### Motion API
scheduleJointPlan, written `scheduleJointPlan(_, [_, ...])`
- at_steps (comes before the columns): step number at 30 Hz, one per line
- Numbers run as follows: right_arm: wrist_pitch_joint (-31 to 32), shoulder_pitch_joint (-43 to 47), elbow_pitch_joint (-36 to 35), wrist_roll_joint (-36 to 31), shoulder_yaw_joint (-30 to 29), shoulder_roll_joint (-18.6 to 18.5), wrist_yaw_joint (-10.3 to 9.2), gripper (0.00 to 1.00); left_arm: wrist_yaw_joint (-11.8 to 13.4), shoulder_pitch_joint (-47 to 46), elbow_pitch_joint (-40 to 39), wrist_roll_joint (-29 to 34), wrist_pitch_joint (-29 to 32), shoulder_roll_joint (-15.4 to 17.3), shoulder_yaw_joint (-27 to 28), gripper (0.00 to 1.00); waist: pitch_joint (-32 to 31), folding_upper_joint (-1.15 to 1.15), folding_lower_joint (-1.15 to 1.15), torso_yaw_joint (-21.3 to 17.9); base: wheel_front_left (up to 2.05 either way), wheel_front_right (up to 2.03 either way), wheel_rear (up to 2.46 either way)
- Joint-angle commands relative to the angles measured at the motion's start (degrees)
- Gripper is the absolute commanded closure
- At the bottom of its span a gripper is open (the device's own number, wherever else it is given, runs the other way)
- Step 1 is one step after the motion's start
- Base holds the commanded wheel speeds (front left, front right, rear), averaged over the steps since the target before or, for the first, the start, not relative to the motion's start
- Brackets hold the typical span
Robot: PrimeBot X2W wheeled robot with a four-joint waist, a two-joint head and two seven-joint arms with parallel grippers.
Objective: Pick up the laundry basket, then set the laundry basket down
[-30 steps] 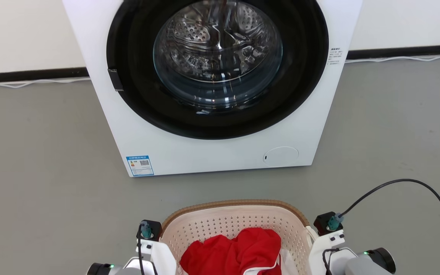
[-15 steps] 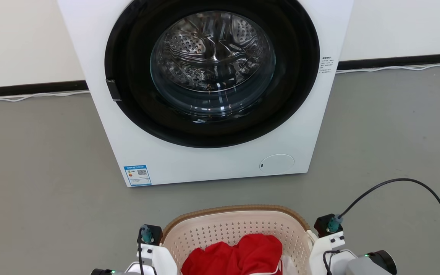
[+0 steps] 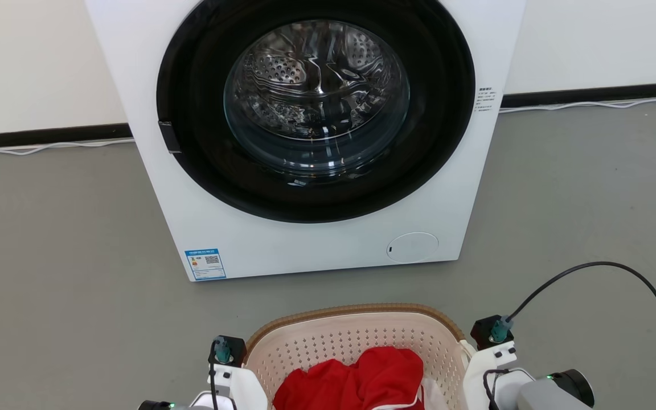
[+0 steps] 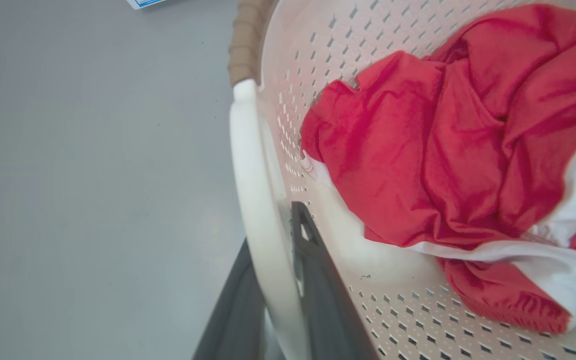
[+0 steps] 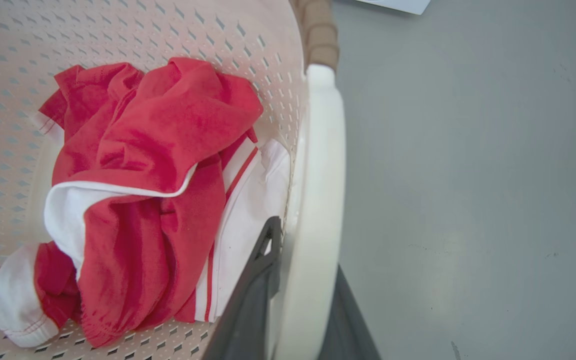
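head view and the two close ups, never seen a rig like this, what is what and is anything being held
This is a wheeled robot with two arms. The wide picture is from a camera on its head, looking down at a grey floor and a white washing machine. The two close-ups come from cameras on the wrists, each looking along that arm's two dark fingers. Between the arms is the laundry basket, cream with small holes and a brown rim, holding a red and white garment. The left fingers are closed on the basket's left handle, one inside and one outside; the right fingers grip the right handle the same way. Whether the basket is off the floor I cannot tell.
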Motion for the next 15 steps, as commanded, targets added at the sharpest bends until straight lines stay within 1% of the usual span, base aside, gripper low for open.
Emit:
scheduleJointPlan(1, [-1.1, -2.1, -1.5, -0.4, 1.3, 1.6, 1.0, 1.0, 0.0, -2.2, -0.8, -0.4, -0.4, 0.4, 0.4, 1.0, 0.0, 0.0, 0.0, 0.1, 0.0, 0.0, 0.0])
scheduleJointPlan(15, [-1.0, -2.1, -1.9, 0.5, 2.0, 1.6, 1.0, 1.0, 0.0, -2.6, 0.0, -1.4, -0.4, 0.4, -0.8, 1.0, 0.0, 0.0, 0.0, 0.4, 0.0, 0.0, 0.0])
